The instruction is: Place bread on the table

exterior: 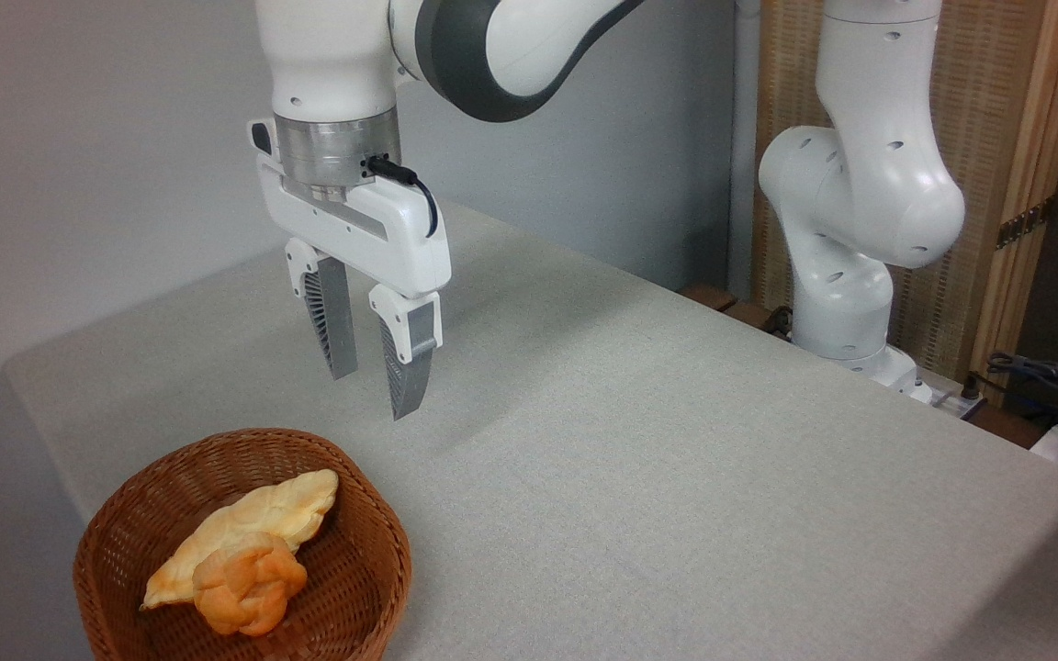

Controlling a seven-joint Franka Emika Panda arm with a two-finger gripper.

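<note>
1. Across the middle and right of the fixed camera's view, the table (676, 477) lay as a broad stretch of bare light grey, finely textured cloth, running from the far edge near the wall down to the lower right corner of the frame.
2. Its far left corner was rounded where the cloth draped over, and its left edge ran down toward the lower left, just behind the wicker basket (373, 551).
3. Along the far right edge stood the white base of the robot arm (860, 211), with dark cables (1039, 376) lying beyond the table at the right border.
4. Above the left part of the table, the gripper (373, 390) hung pointing downward, clear of the cloth and of the basket, its two grey ribbed fingers (334, 321) spread apart with an open gap between them and nothing held.
5. Below and left of the gripper, the round brown basket sat near the table's front left edge, its lower rim cut off by the frame.
6. Inside the basket lay a pale yellow-white leaf-shaped flat loaf (258, 528), stretched from lower left toward the upper right wall.
7. The bread (244, 588), a deep-orange knotted bun, rested in the basket against the near side of that loaf, touching it, well apart from the open fingers.
</note>
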